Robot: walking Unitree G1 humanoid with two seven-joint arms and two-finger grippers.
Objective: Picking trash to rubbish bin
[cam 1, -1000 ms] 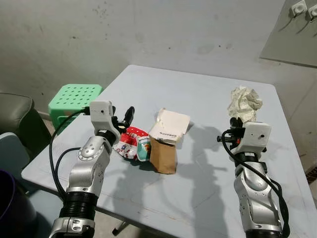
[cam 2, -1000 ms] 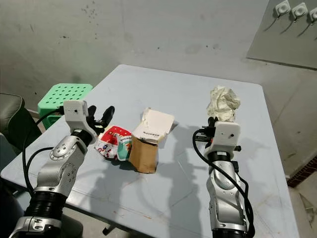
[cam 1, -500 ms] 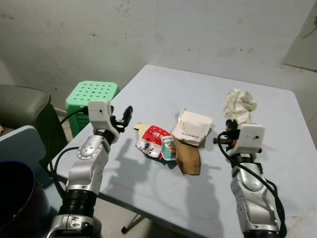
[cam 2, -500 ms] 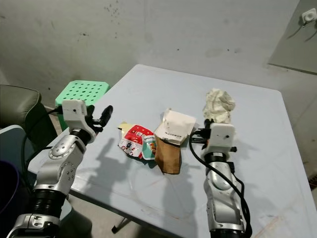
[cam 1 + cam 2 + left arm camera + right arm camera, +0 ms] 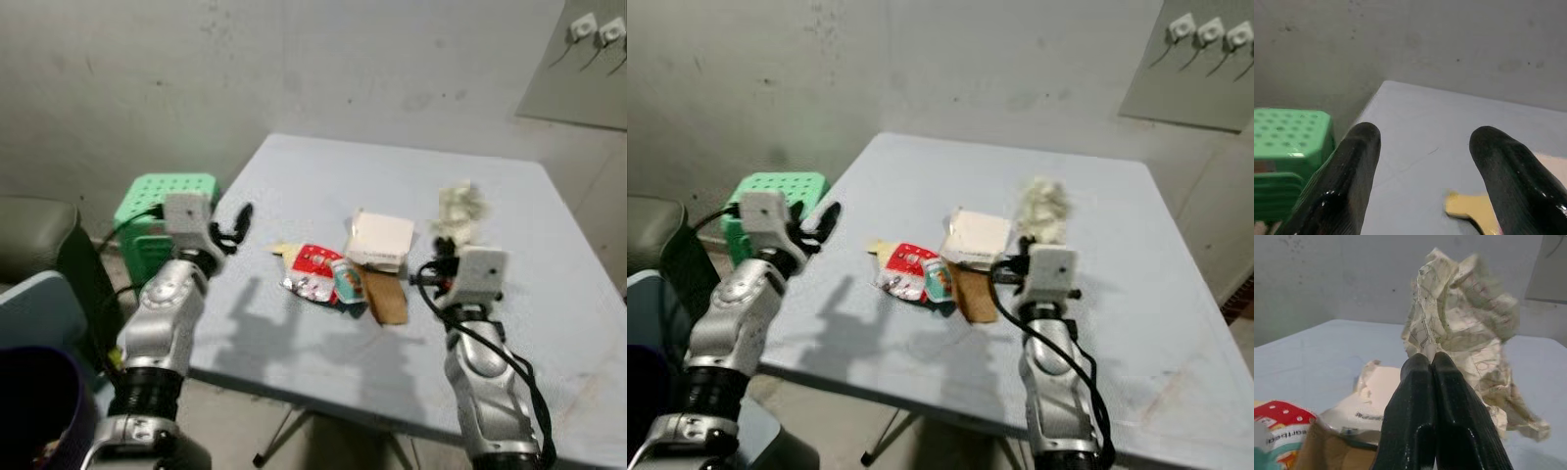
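Right hand has its two black fingers pinched tight together on a corner of the crumpled paper ball, so the wad hangs off the fingertips just above the pale blue counter. Just below and to the inner side of that hand there's the rest of the trash pile: a brown paper bag with a white torn box top on it, and a red and teal snack wrapper touching the bag's far side.

Left hand is spread wide with nothing between the fingers, hovering over the counter's left edge. A yellowish scrap lies on the counter just ahead of it, near one fingertip. Out past that hand, off the counter, sits a green plastic stool. A dark bin rim shows low beside the left arm.
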